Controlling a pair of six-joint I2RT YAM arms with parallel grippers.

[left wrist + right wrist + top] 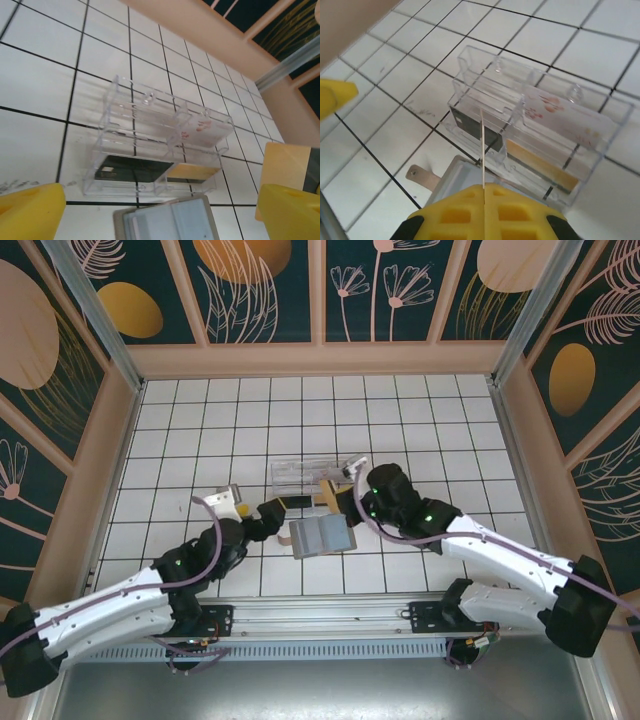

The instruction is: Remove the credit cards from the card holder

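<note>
**Twin arms: white shells, black joints**
The left arm and right arm have white link covers and black joint housings with small green indicator lights. A purple-grey cable runs along each arm. Black base plates sit at the near edge. The finger pads are yellow with moulded square recesses.

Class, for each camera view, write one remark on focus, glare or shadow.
Top external: even light, soft shadows; the clear tray nearly vanishes against white tiles. Left wrist: yellow fingers blurred, tray sharp, with glints on its walls. Right wrist: the pinched credit card, edge-on, is a thin line.
</note>
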